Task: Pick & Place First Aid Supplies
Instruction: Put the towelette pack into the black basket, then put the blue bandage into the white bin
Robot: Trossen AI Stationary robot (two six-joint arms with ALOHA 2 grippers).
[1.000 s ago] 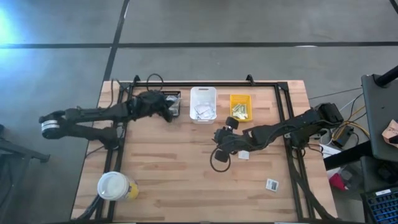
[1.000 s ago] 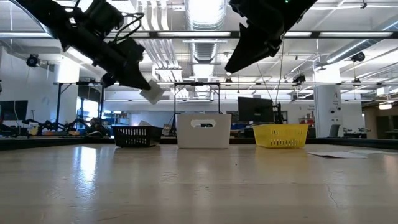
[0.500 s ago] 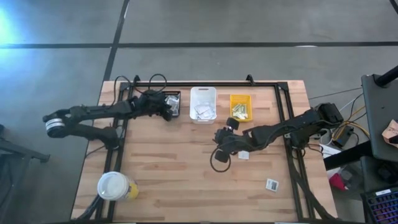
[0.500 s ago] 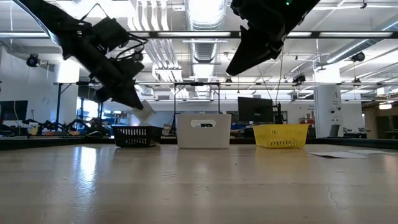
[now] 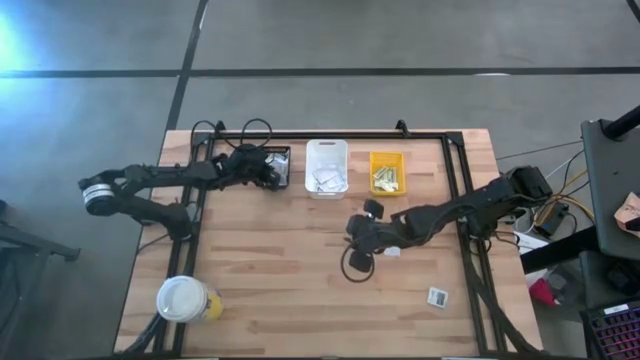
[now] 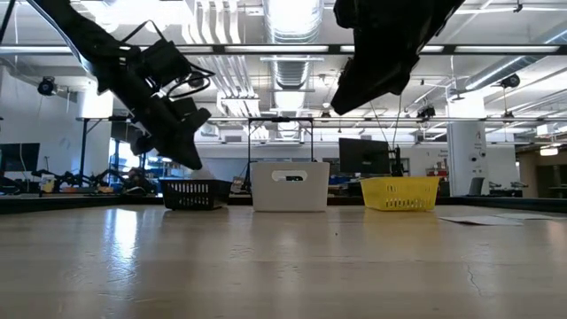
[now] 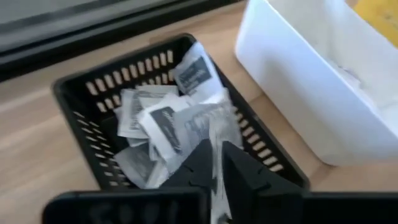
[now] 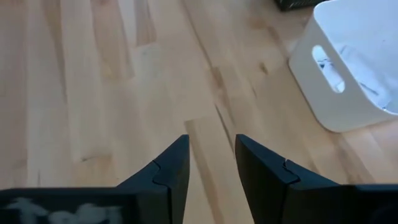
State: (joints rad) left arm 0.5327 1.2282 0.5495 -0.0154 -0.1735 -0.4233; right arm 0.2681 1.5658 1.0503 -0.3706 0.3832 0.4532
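Observation:
My left gripper (image 5: pixel 269 173) hangs over the black bin (image 7: pixel 81 99), pointing down into it, shut on a white packet (image 7: pixel 213 134). Several white packets with dark printed patches (image 7: pixel 158 124) lie in that bin. In the low view the left gripper (image 6: pixel 190 159) is just above the black bin's rim (image 6: pixel 193 184). My right gripper (image 8: pixel 211 152) stands open over bare wood near the table's middle (image 5: pixel 352 232), nothing between its fingers. One packet (image 5: pixel 392 250) lies under the right arm, another (image 5: pixel 437 296) near the front right. My left gripper has a white packet between its two fingers (image 7: pixel 198 163), which come from above, slanting down into the black bin. The packet's far part (image 7: pixel 214 127) sticks out beyond the fingertips above the packets in the bin. Which edge is pinched, the fingers hide.
A white bin (image 5: pixel 327 167) and a yellow bin (image 5: pixel 386 172) stand in a row right of the black bin (image 5: pixel 279 166) at the table's far edge. A large white-lidded cup (image 5: pixel 183 298) stands at the front left. A black frame (image 5: pixel 455 170) rims the table.
My left gripper has sunk with the white packet, coming down over the black bin and tipping steeper. The packet, earlier showing below the fingers in the low view, no longer shows there. My right wrist has rolled a little.

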